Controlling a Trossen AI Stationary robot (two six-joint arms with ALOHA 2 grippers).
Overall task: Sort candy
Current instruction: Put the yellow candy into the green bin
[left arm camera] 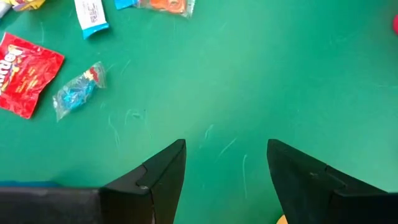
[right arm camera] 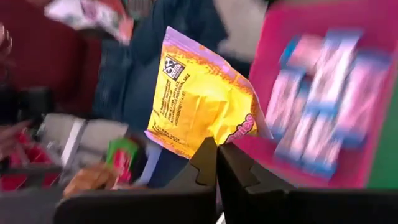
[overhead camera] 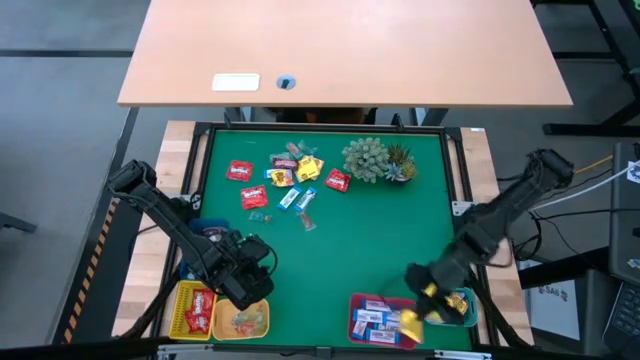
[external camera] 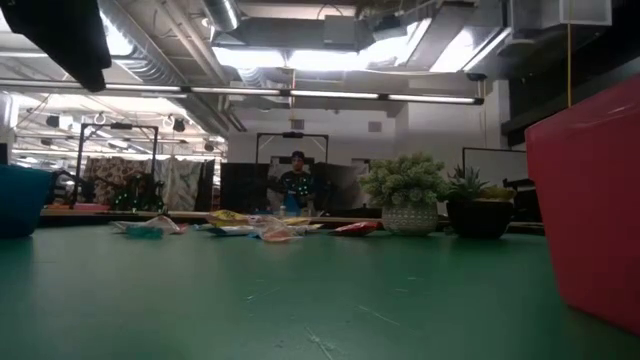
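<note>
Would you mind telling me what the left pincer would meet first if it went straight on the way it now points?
The left pincer, open, points across bare green mat. Nothing lies directly ahead in its wrist view; the clear blue-filled sweet and the red packet sit off to one side. The way looks free, though depth is hard to judge.

The bench (overhead camera: pixel 420 230) has a green top with a black frame around it. Behind it stands a light wooden desk (overhead camera: pixel 345 50), and on this desk lies a white label (overhead camera: pixel 236 83). The floor (overhead camera: pixel 60 70) is grey. In the low view, the ceiling (external camera: pixel 330 40) shows pipes and long bright lamps. Far at the back, a person (external camera: pixel 296 180) stands before a dark wall.
</note>
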